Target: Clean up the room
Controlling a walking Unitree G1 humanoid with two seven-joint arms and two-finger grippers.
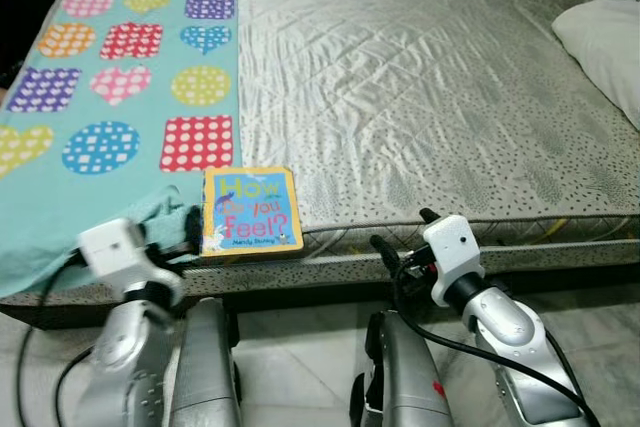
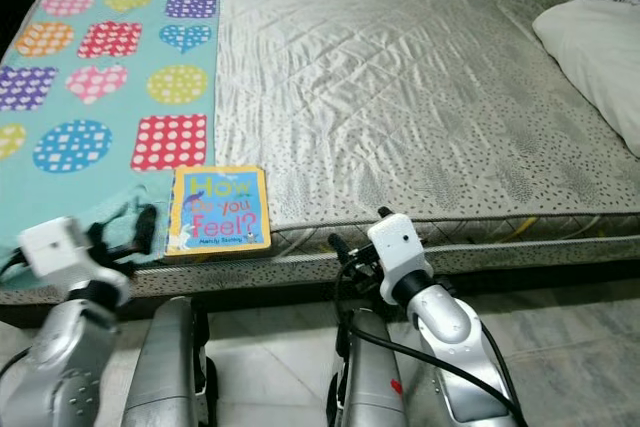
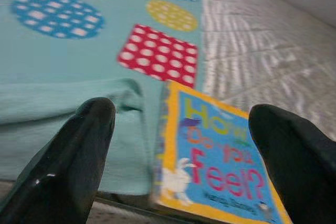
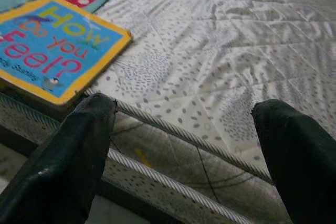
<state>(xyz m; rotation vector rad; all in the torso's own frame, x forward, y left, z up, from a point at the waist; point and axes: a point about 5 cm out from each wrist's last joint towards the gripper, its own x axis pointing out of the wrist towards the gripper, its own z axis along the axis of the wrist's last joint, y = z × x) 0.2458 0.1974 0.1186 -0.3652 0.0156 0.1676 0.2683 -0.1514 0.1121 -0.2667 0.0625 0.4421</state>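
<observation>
A children's board book [image 1: 250, 211] with a yellow border and blue cover reading "How Do You Feel?" lies flat at the near edge of the bed [image 1: 420, 97], partly on a teal blanket [image 1: 120, 97]. My left gripper [image 1: 190, 230] hovers just left of the book [image 3: 210, 166], open, with nothing between its fingers [image 3: 73, 161]. My right gripper [image 1: 402, 230] is held open at the mattress edge, to the right of the book [image 4: 52, 45]; its fingers [image 4: 68, 166] are empty.
The teal blanket with coloured hearts, circles and squares covers the bed's left side. A white pillow [image 1: 608, 47] lies at the far right. The grey quilted mattress [image 2: 400, 77] stretches ahead. Pale tiled floor [image 1: 300, 347] lies below the bed edge.
</observation>
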